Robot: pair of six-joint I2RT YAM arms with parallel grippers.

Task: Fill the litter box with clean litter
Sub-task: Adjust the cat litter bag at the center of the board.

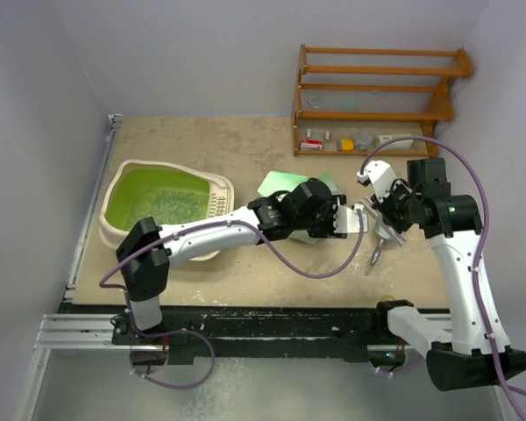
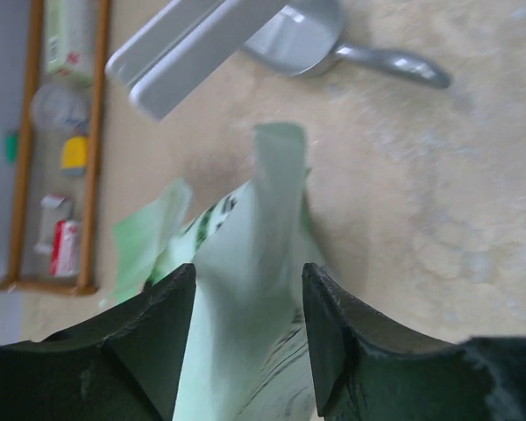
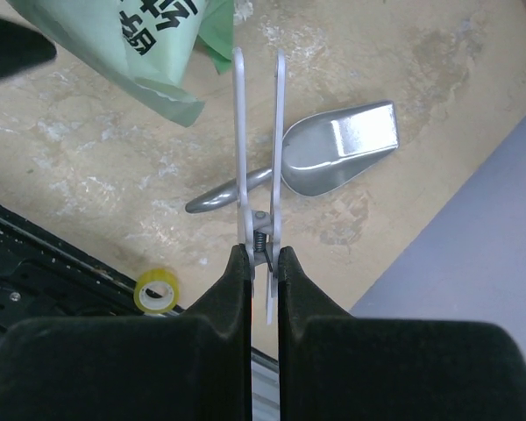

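**Box at left, grille end right; left claw loose round bag, right claw on clip**

- Litter box (image 1: pixel 108 226) sits on the left of the counter (image 1: pixel 245 145). Its long axis runs left-right. The grille (image 1: pixel 217 203) end points right, toward the bag (image 2: pixel 276 193).
- Litter (image 1: pixel 171 208) lies in a patch on the green floor, mid-box toward the grille.
- The left forearm crosses over the box's near right corner.
- Left claw (image 2: pixel 248 279) is about half open at mid-counter. The bag's top stands up between the fingers, with no visible pinch.
- Right claw (image 3: pixel 263 254) is closed on the spring end of a clip (image 3: pixel 240 140). The clip's long blades point away from the wrist.
- Scoop (image 3: pixel 337 153) lies flat on the counter under the clip, just right of the bag.
- The shelf (image 1: pixel 377 88) stands at the far right.
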